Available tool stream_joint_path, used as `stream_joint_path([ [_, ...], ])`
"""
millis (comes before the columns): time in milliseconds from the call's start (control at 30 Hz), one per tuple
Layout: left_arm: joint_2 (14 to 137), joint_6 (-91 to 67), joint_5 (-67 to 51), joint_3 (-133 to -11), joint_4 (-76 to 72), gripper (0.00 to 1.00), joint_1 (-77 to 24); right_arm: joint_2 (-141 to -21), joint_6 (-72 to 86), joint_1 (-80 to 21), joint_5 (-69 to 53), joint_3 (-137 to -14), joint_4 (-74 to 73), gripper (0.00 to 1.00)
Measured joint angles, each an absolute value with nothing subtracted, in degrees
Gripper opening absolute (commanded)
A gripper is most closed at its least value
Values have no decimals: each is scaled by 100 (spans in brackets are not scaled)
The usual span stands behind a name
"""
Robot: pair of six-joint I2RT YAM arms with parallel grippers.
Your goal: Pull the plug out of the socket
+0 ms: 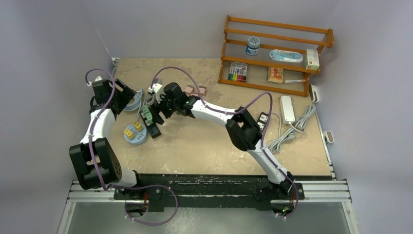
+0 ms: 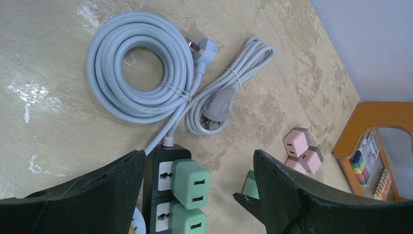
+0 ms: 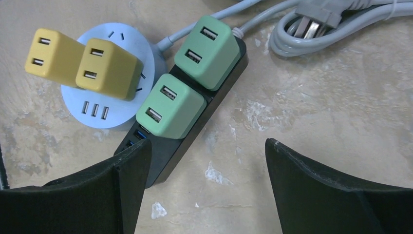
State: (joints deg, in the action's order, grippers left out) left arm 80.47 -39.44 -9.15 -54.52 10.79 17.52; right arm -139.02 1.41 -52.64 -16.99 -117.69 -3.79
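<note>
The black power strip point(image 3: 165, 158) lay on the worktop with its long axis running from lower left to upper right of the right wrist view. Two green chargers were plugged into it. The nearer green charger point(image 3: 169, 106) sat just above and left of the right tool point(image 3: 207, 146), whose fingers stood wide apart and held nothing. One finger overlapped the strip's lower end in that view. The left tool point(image 2: 197, 153) was likewise spread and empty, with the strip's cable end at the bottom centre of its view. Both hung close, but the right tool looked better lined up. A round socket point(image 3: 104, 114) bearing yellow chargers point(image 3: 109, 68) sat just beside the strip at upper left and could crowd a finger. A coiled grey cable point(image 2: 139, 68) lay beyond.
</note>
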Motion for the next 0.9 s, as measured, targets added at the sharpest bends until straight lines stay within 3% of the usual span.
stream_joint_path([
  [133, 8044, -4099, -980, -5430, 1020, 80, 1752, -14031, 183, -5332, -1704, -11828, -381, 88],
  [200, 8044, -4165, -1000, -5398, 985, 80, 1752, -14033, 224, -5369, -1704, -11828, -331, 99],
  [233, 8044, -4213, -1002, -5376, 969, 80, 1752, -14031, 257, -5387, -1702, -11828, -242, 99],
  [600, 8044, -4613, -1041, -5148, 784, 80, 1767, -14595, 390, -5542, -1238, -12855, -97, 92],
  [767, 8044, -4611, -1015, -5148, 816, 80, 1839, -14967, 397, -5548, -1166, -12960, -148, 78],
  [833, 8044, -4611, -1000, -5148, 821, 80, 1848, -15063, 456, -5548, -1201, -12958, -152, 64],
  [900, 8044, -4611, -998, -5148, 821, 80, 1848, -15056, 454, -5561, -1173, -12958, -139, 43],
])
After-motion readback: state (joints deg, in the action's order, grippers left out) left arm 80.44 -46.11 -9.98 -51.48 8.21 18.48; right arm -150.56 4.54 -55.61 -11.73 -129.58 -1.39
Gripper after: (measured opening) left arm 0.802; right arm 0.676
